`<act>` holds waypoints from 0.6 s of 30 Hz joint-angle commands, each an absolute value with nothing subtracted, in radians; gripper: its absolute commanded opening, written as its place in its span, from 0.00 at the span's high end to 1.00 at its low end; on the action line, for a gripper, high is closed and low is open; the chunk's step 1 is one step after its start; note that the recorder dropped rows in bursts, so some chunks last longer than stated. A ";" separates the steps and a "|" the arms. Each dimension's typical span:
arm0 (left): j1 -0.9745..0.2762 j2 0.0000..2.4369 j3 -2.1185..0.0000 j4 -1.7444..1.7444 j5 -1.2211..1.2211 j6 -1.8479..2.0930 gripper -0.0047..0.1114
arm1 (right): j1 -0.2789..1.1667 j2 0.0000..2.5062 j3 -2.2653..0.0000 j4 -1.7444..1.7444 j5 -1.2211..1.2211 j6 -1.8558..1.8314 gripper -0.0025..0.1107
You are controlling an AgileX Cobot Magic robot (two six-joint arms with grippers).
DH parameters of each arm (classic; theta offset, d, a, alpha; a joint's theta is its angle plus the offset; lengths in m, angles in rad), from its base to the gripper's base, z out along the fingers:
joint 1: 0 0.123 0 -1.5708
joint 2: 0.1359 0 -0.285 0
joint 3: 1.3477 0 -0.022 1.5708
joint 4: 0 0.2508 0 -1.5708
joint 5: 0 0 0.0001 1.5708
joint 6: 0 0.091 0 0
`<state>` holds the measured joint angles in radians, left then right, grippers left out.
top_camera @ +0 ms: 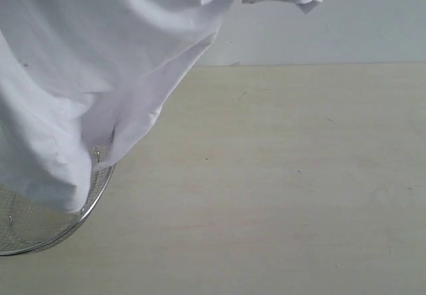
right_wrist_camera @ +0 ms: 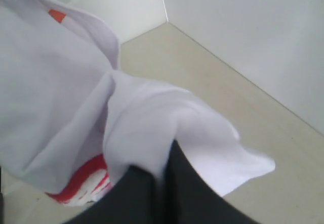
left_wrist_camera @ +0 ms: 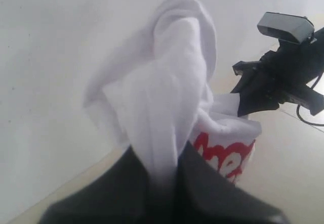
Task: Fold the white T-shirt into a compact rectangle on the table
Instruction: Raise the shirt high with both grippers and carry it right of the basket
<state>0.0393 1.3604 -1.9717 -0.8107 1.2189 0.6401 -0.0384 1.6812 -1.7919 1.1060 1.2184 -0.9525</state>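
Plain white walls [top_camera: 333, 35] are backing a pale wood-grain desk [top_camera: 279, 175], most of it lying bare. Left end effector [left_wrist_camera: 162, 183] is showing its dark fingers closed together, pinching a bunched fold of the white T-shirt [top_camera: 100, 55]; right end effector [right_wrist_camera: 162, 181] is likewise clamping a gathered edge of the cloth. Right arm [left_wrist_camera: 283, 77] is hanging close by the left one, so the two holds are sitting near each other and the fabric between them is sagging rather than stretching flat. Red lettering [left_wrist_camera: 223, 158] is curling around the bundle, and the orange neck tag [right_wrist_camera: 56, 15] is showing on the raised cloth. Garment is hanging in the air above the desk, its lower folds trailing in front of the wire-mesh basket [top_camera: 40, 228]; contact with the rim cannot be confirmed. Judgement: the shirt is being held aloft to clear the basket, and spreading it flat on the desk is not yet done.
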 commanded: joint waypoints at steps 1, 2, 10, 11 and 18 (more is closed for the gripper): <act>0.036 1.373 -2.035 -0.863 1.185 0.646 0.92 | -0.065 1.616 -1.792 1.115 1.221 -0.944 0.98; 0.036 1.373 -2.048 -0.865 1.175 0.646 0.92 | -0.076 1.604 -1.792 1.117 1.221 -0.939 0.98; 0.036 1.373 -2.128 -0.957 1.152 0.644 0.92 | -0.155 1.512 -1.792 1.139 1.221 -0.905 0.98; 0.036 1.373 -2.132 -0.979 1.152 0.644 0.92 | -0.163 1.496 -1.792 1.139 1.221 -0.899 0.98; 0.036 1.373 -2.137 -1.039 1.212 0.642 0.92 | -0.180 1.396 -1.792 1.061 1.221 -0.858 0.98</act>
<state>0.0393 1.3707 -2.1294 -1.0084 1.2022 0.6401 -0.1732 1.4339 -1.7919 1.0794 1.2225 -0.8734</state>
